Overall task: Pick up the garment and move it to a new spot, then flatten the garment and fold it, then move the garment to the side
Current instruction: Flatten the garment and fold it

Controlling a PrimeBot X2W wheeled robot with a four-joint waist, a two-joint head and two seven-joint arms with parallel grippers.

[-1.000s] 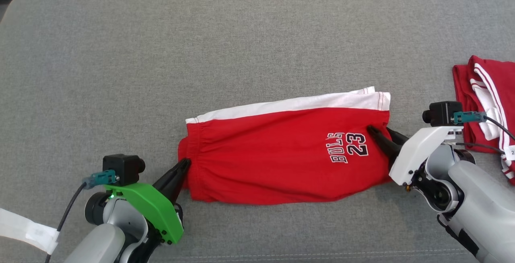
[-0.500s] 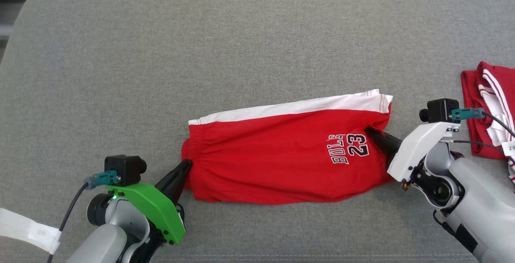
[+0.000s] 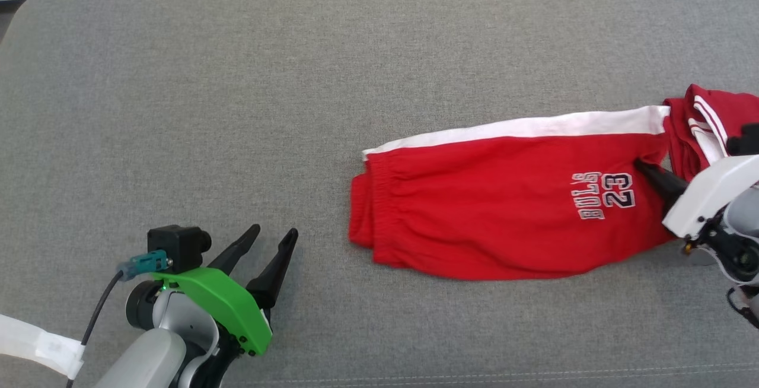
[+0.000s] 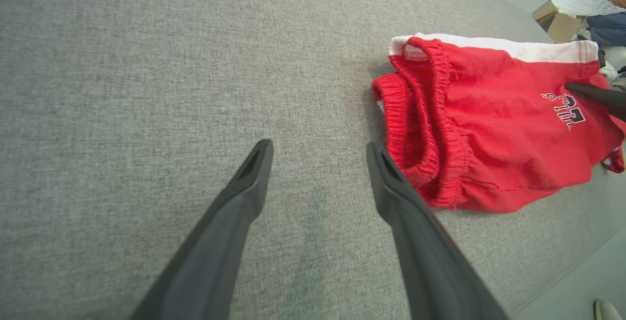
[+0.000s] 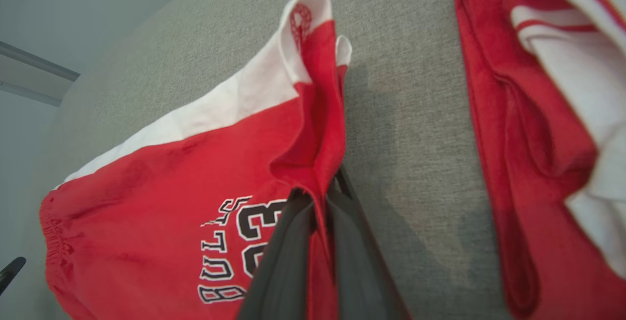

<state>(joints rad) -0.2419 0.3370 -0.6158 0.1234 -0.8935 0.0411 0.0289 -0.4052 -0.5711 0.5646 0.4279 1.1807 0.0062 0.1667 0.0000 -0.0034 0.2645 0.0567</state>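
Folded red shorts with white side stripe (image 3: 504, 198) flat on grey fabric-covered counter (image 3: 237, 79), toward its right edge, hem end pinched in closed right hand (image 3: 643, 168). Left hand (image 3: 274, 231) well apart near front edge, splayed wide, empty. Just beside hem: folded red-and-white garment (image 3: 708, 121).

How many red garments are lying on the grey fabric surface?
2. Red shorts with a white band lie right of centre. A folded red-and-white striped garment lies at the right edge, beside them; that pile may hide more pieces.
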